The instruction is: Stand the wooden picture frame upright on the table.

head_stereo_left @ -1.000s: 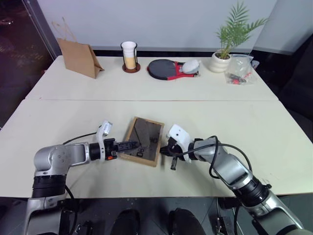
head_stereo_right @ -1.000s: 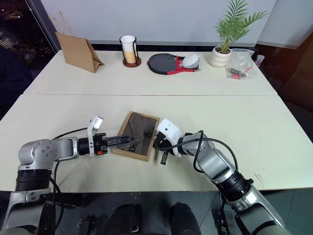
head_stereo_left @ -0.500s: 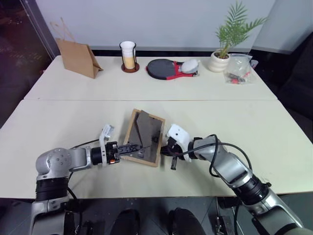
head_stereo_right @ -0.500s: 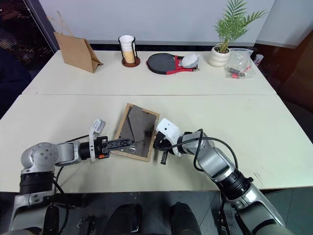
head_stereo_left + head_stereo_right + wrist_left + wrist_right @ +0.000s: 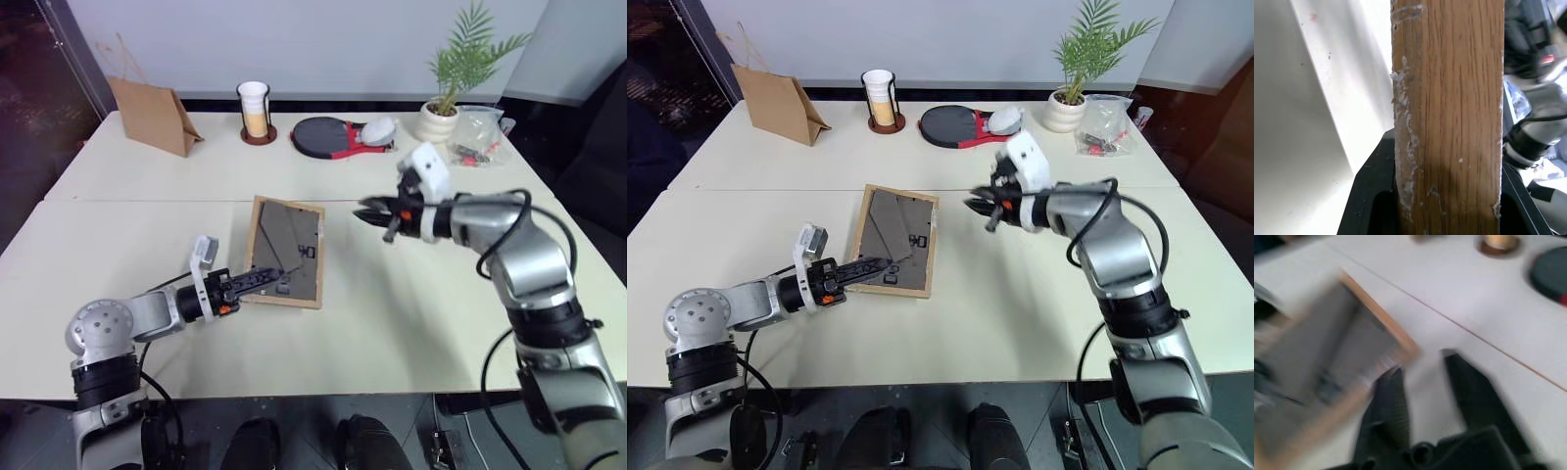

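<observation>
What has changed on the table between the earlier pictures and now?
The wooden picture frame has been tipped up from lying flat to a slant, dark back toward the camera. The left pincer has closed on its left edge. The right pincer has let go, lifted away and stands open. The paper bag, cup and plant stayed put.

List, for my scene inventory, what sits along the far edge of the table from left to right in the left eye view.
Paper bag → cup on a coaster → table tennis paddle → potted plant → clear plastic bag.
</observation>
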Controlling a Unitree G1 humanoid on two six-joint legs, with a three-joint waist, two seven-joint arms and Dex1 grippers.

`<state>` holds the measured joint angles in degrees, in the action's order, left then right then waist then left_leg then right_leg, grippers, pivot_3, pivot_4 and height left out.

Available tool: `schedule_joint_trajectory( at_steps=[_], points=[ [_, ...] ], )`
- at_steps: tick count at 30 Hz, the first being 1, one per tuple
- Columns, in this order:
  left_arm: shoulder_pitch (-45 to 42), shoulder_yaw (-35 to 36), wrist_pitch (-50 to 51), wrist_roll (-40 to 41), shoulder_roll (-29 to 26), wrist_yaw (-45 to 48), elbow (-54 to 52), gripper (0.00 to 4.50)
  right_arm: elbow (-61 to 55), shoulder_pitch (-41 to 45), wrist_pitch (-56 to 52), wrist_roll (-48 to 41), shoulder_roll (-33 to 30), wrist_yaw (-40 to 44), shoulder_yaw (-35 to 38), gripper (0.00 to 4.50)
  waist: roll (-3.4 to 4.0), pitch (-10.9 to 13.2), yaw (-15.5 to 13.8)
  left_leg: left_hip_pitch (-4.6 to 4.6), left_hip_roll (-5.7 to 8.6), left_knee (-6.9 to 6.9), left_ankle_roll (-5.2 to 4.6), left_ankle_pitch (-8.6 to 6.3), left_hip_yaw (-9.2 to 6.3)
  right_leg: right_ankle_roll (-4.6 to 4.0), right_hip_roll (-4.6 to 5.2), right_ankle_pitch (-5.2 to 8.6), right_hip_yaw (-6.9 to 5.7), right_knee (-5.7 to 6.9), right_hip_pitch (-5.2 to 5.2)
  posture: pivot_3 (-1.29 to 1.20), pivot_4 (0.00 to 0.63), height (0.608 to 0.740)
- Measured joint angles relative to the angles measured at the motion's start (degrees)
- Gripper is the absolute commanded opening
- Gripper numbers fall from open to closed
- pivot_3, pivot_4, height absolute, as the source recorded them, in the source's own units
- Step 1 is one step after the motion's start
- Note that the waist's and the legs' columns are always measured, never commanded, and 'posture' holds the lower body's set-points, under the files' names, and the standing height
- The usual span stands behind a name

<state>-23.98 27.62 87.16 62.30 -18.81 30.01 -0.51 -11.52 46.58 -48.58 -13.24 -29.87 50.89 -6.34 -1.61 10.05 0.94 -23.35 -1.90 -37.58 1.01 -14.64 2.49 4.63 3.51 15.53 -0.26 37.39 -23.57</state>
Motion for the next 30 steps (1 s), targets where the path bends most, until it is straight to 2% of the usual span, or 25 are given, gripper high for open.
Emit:
schedule_joint_trajectory(
  at_steps=[4,19,25,30],
  points=[
    [0.8,-1.8,-1.0,0.0,0.0,0.5,0.0,1.02,0.9,2.5,-3.7,-4.7,4.7,0.7,-2.2,4.48,0.00,0.0,-0.1,-0.05,0.07,-0.01,0.00,0.00,0.06,0.01,0.10,0.00,0.00,-0.04,-0.03,0.00,0.150,0.740],
    [6.7,-8.4,-7.8,-0.1,-3.8,7.4,-1.9,1.02,14.5,5.3,-1.7,-6.3,10.2,1.8,-8.3,4.48,0.00,0.0,0.1,-0.07,0.05,0.35,0.04,0.02,0.12,-0.02,0.17,0.00,0.04,-0.14,-0.23,0.00,0.150,0.740],
    [6.9,-9.0,-9.2,-0.3,-4.2,7.6,-1.8,1.02,14.6,5.3,-1.4,-6.6,10.9,2.4,-9.1,4.48,0.01,0.0,0.1,-0.08,0.06,0.34,0.04,0.02,0.13,-0.02,0.21,0.00,0.05,-0.15,-0.24,0.00,0.150,0.740],
    [5.9,-9.0,-10.4,-0.4,-4.2,8.0,0.0,1.02,9.5,5.3,-4.0,-8.6,10.5,3.0,-9.1,4.48,0.01,0.0,0.0,-0.10,0.06,0.36,0.05,0.02,0.13,-0.02,0.24,0.00,0.05,-0.16,-0.26,0.00,0.150,0.740]
  ],
)
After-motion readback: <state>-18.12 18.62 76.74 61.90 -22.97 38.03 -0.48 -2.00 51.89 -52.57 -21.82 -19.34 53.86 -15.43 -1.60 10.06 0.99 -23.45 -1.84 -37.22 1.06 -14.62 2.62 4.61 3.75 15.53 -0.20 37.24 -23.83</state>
